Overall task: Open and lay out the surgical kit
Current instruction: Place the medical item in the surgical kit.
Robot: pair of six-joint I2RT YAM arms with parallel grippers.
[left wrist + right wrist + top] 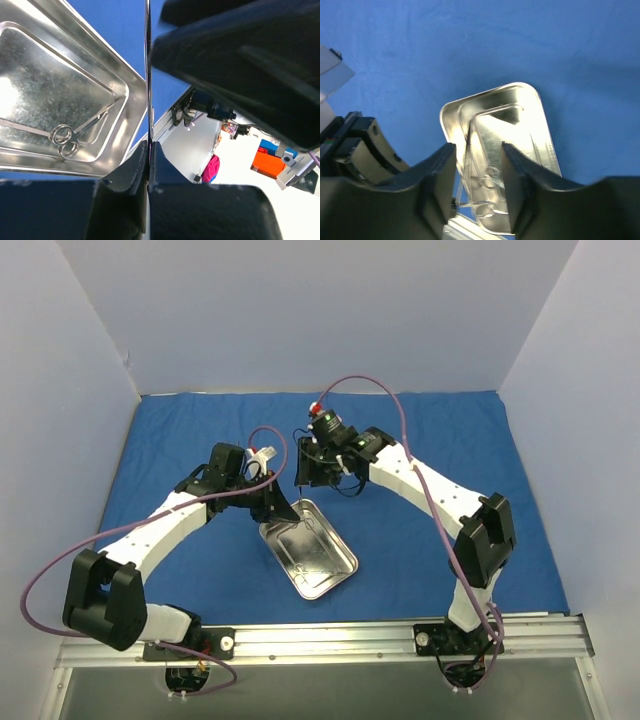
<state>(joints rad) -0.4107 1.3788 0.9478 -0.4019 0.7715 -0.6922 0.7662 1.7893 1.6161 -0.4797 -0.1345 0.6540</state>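
My left tool [149, 146] is pressed together, pinching a thin metal instrument [148, 75] that stands edge-on just beside the steel tray [338, 562]. My right tool [477, 150] hangs spread above the tray, gripping nothing I can see. The tray lies mid-way across the blue cloth [450, 440], scissor-like instruments [65, 141] inside.

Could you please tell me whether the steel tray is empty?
No, the left wrist view shows scissors lying inside the tray.

White arm links [170, 520] with bulky black joints [105, 595] and looping purple cables [360, 378].
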